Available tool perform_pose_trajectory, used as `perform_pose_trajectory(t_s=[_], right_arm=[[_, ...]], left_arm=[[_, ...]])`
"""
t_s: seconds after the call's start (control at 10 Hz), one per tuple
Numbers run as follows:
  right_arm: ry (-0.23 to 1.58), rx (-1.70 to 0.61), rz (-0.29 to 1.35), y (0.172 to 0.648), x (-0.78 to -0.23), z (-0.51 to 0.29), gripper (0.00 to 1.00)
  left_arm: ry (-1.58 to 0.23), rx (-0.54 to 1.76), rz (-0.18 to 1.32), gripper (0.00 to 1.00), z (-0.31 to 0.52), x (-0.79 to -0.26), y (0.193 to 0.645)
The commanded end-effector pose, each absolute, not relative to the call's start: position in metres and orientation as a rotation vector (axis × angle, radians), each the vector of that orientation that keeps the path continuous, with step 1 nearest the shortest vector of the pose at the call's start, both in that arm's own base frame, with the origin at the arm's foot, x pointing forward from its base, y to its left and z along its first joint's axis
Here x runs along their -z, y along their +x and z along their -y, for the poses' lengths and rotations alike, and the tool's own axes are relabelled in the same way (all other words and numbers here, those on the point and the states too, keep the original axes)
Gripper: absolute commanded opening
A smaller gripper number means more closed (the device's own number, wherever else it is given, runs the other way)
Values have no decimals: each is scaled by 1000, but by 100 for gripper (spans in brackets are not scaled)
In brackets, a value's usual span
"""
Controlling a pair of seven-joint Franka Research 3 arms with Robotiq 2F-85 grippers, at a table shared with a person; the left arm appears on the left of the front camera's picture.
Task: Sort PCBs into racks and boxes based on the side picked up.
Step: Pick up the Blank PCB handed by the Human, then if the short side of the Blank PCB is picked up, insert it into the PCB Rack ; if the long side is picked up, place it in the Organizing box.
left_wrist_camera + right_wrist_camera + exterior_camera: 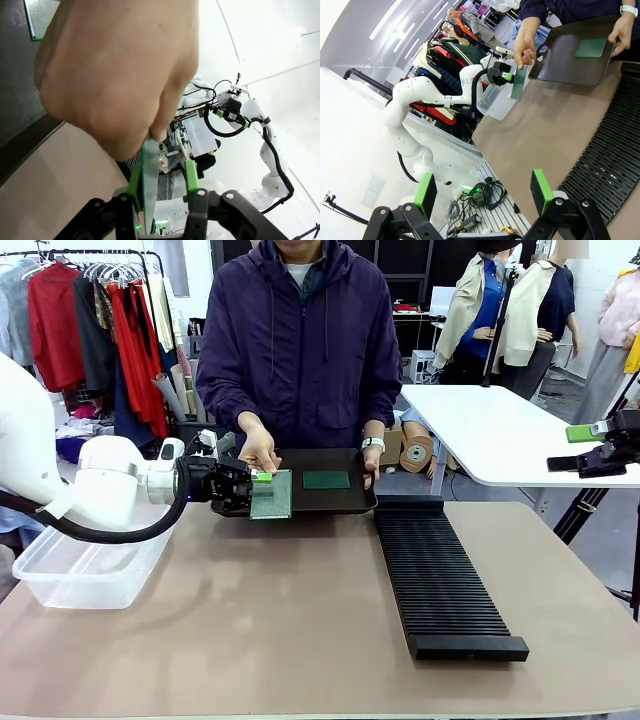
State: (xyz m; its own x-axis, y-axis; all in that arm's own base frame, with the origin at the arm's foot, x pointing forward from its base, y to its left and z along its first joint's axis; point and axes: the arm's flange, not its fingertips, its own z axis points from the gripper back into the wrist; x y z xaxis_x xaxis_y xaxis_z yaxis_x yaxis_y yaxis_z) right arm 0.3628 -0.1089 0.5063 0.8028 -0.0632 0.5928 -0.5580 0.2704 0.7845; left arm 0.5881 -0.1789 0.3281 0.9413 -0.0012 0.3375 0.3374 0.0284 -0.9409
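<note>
The rack (pixel 440 580) lies on the counter (pixel 250 640) right of the middle, its long side running away from the robot. Over the counter's right side the right end effector (pixel 483 187) hangs raised, its fingers spread wide with nothing between them. At the counter's left edge sits the tub (pixel 90 565), under the left arm.

Farther in, the left end effector (pixel 243 488) reaches level from the left. A PCB (pixel 271 496) hangs upright between its fingers, paler face toward the robot. Seen edge-on from the left wrist, the board lies against one of the green pads (pixel 134 182), while a gap shows between it and the other pad. The jaws are therefore parted around it, not clamped. A hand (pixel 115 75) of the person pinches the board's top edge from above.

Just behind the board is the black tray (pixel 300 502), its near right corner meeting the rack's far end. A second PCB (pixel 326 480) lies flat on it, darker face up. The person's other hand (pixel 372 462) grips the tray's right edge.
</note>
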Motion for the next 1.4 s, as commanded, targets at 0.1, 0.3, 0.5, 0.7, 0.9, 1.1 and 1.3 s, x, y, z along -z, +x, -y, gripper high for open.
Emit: perform_pose_trajectory(t_s=[0.1,0.3,0.5,0.7,0.9,1.1,1.3], right_arm=[[1277,-350,592,364,-509,108,100],[1277,-350,592,364,-509,108,100],[1277,-350,592,364,-509,108,100],[1277,-350,592,364,-509,108,100],[1277,-350,592,364,-509,108,100],[1277,-350,592,364,-509,108,100],[1277,-350,592,364,-509,108,100]], left_arm=[[-1541,262,286,0,181,-322,585],[-1540,264,277,0,182,-322,585],[-1539,261,270,0,181,-323,584],[-1520,278,229,0,184,-324,583],[-1527,259,263,0,179,-322,587],[-1527,259,263,0,179,-322,587],[-1527,259,263,0,179,-322,587]])
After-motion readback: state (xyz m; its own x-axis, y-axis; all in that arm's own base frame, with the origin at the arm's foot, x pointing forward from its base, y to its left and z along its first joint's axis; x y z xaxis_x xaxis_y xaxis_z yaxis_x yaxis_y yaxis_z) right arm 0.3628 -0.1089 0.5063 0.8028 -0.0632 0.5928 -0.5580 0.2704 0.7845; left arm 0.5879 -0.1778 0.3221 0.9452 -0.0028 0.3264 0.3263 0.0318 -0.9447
